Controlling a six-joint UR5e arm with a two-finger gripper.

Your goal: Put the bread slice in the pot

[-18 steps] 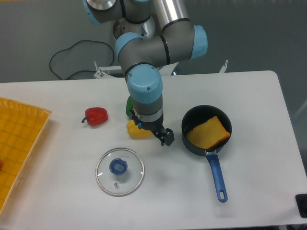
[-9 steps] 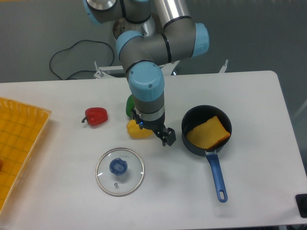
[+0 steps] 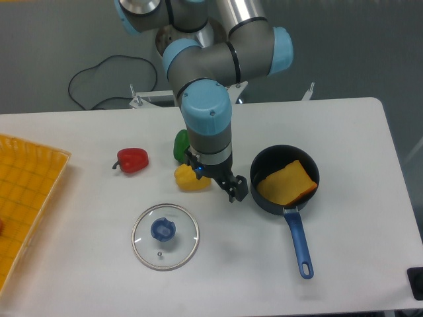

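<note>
The yellow-orange bread slice [image 3: 286, 183] lies tilted inside the black pot [image 3: 262, 201], whose blue handle [image 3: 299, 242] points toward the table's front edge. My gripper [image 3: 236, 190] hangs just left of the pot's rim, above the table. Its dark fingers are open with nothing between them.
A yellow bell pepper [image 3: 190, 180] and a green pepper [image 3: 180, 144] sit just left of the gripper, a red pepper [image 3: 133, 159] farther left. A glass lid with a blue knob [image 3: 165, 236] lies in front. An orange tray [image 3: 23, 201] fills the left edge.
The arm has shifted slightly to the right, bringing the gripper closer to the pot's left rim. The bread slice and pot have not moved.
</note>
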